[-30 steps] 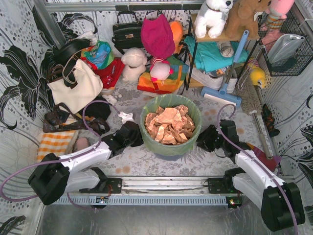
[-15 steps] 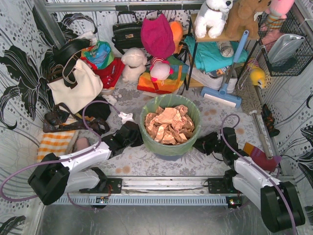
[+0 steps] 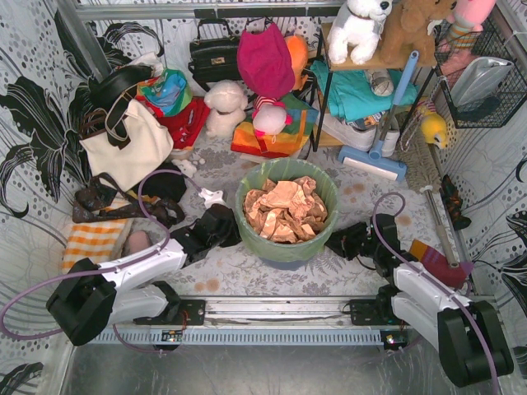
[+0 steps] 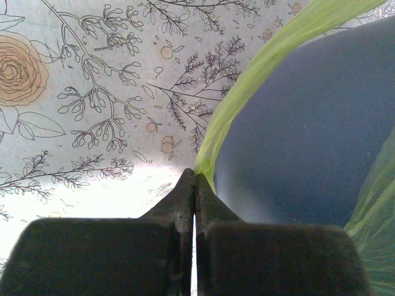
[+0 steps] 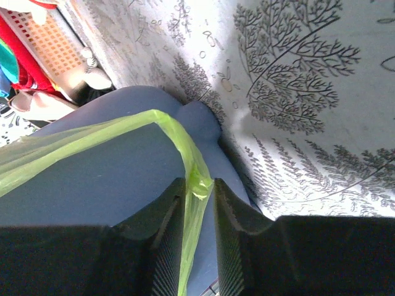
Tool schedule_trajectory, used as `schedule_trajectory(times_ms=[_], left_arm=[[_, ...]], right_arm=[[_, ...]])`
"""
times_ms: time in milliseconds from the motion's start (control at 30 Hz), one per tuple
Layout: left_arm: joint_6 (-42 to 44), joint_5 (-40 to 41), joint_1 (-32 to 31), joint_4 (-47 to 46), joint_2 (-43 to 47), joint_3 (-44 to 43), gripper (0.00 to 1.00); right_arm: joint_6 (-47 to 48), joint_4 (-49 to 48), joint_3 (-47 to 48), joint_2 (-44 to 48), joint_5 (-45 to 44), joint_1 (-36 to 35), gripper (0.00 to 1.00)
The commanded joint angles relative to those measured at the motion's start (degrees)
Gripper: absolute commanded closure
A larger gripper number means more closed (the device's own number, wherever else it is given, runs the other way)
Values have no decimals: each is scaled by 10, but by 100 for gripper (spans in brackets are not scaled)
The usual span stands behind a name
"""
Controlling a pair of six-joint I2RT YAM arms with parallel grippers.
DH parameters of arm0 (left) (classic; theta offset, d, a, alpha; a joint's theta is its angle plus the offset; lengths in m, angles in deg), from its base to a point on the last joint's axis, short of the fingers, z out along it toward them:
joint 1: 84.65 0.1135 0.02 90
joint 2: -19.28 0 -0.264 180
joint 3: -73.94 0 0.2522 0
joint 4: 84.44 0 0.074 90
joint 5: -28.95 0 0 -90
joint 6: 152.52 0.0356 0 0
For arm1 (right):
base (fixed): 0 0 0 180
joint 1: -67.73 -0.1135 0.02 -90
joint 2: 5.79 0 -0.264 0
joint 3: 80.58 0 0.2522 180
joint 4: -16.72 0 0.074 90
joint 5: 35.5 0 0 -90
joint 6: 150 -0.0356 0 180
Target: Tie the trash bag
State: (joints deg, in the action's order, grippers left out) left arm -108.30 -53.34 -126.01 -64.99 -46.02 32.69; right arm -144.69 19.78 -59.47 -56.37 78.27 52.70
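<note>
At the bottom left of the overhead view the left gripper [image 4: 195,179] reaches in low beside the bin [image 4: 308,123]. Its jaws are pressed flat together on a thin stretched strip of the trash bag [image 3: 288,247], which meets them right at the tips. At the bottom right the right gripper [image 5: 199,185] mirrors it. Its jaws stand narrowly apart with a bunched fold of the film between them, and they are still closing on it. The left hold is shallow, and the slick film could slip out of the left tips as soon as it is pulled. A hard or uneven pull could tear the plastic, or tip the bin and drag it across the patterned desk [image 3: 247,267]. The pinched amount also seems small for a knot, so the ends may come up short. The bag sits in the middle of the overhead frame, lining the bin with its rim folded down over the outside. It is translucent light green and pulls into taut glossy ribbons where it is gripped. The bin wall under it is smooth, matte blue-grey and rounded. Inside lies stiff, angular crumpled paper [image 3: 284,210] in tan, heaped near the rim. Sharp folds there could snag the film as it gathers. Farther back, at the upper left, a soft white tote bag [image 3: 136,152] slumps among other clutter.
</note>
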Motion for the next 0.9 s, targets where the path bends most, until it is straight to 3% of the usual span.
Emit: schedule_trajectory(times_ms=[0,133,233,667,767,867], left_arm=[[-2,5,2,-27,4,5,100],[-3,7,2,-26,6,5,100],[0,11,2,-23,14,5,100],[28,53,2,50,39,-22,100],[32,49,3,53,36,-27,100],[33,43,2,49,33,-27,100]], right_arm=[[-4,-28,3,-23,2,3,77],[3,-28,9,-35,9,2,87],[5,-15,7,-27,-3,2,100],[171,275,102,82,-155,2,100],[191,300,114,83,-169,2,100],[183,257,105,75,-137,2,100]])
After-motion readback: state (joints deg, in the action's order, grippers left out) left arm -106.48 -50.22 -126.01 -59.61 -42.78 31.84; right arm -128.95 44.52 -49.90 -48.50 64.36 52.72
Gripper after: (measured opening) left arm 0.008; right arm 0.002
